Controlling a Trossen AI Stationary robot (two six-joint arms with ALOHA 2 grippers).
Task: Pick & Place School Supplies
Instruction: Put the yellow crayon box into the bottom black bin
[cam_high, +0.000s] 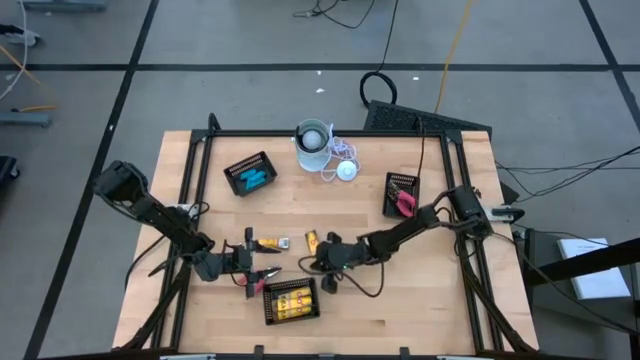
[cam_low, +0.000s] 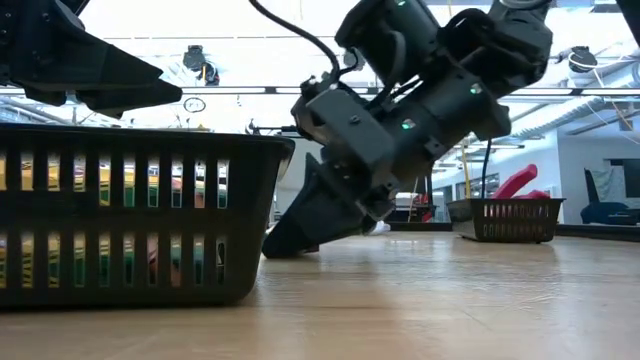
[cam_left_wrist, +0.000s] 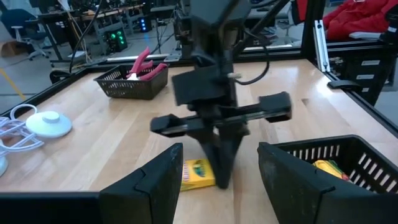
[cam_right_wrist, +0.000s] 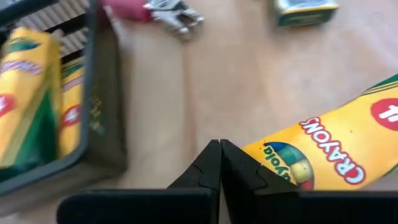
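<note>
Right gripper (cam_right_wrist: 220, 163): fingers pressed together, nothing between them, tips down at the tabletop (cam_high: 420, 300) just beside a loose crayon box (cam_right_wrist: 333, 149) lying flat on the wood. We judge this a pick still to be made; the tips stand at the box's edge, not around it.

Left gripper (cam_left_wrist: 214, 180): fingers spread apart, empty, near the front of the table, facing the right gripper, with the same crayon box showing between them.

Front mesh tray (cam_high: 291, 301): holds several yellow crayon boxes; stands just beside both grippers.

Loose items near the left gripper: a second crayon box (cam_high: 273, 243) and a red-handled tool (cam_right_wrist: 165, 12), both on the bare wood.

Far trays: one at the right (cam_high: 401, 193) with red-handled tools, one at the left (cam_high: 250, 175) with light-blue sticks.

Step in hand, as we read it: sorting crayon boxes into the front tray. The pick calls for parting the right fingers, straddling the box across its narrow side, then closing.
</note>
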